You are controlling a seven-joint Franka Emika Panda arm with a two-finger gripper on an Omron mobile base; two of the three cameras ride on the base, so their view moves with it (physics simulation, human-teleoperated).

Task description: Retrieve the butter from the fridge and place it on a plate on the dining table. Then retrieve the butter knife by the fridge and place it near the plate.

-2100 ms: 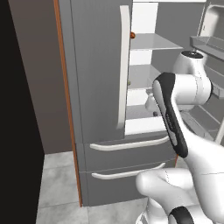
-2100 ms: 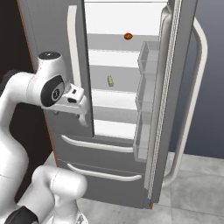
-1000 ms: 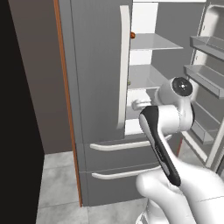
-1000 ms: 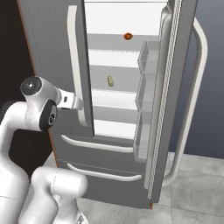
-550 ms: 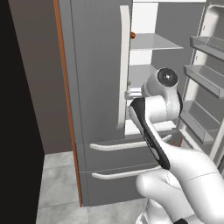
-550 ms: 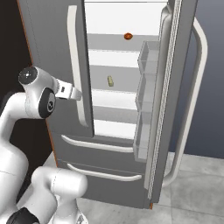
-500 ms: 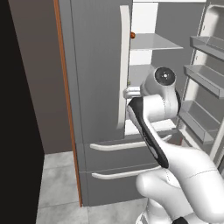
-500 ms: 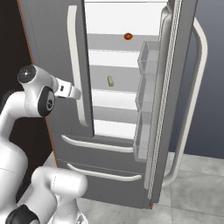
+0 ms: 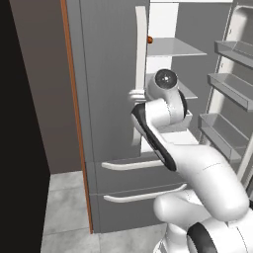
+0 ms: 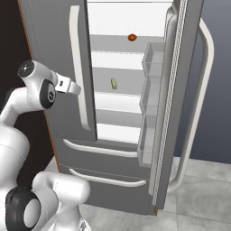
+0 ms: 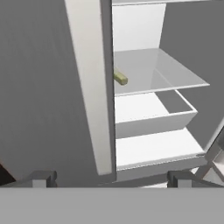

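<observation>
step: reach for butter [image 10: 113, 83] | butter on middle shelf of fridge [image 10: 54, 45], right door open | fingers [image 11: 37, 178] spread, empty, by left door handle | next: advance past door edge, straddle butter

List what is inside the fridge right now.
In the fridge, the butter lies on a middle glass shelf, a small reddish-brown round item sits on the shelf above, and a white bin is lower down. The closed left door hides that side.
</observation>
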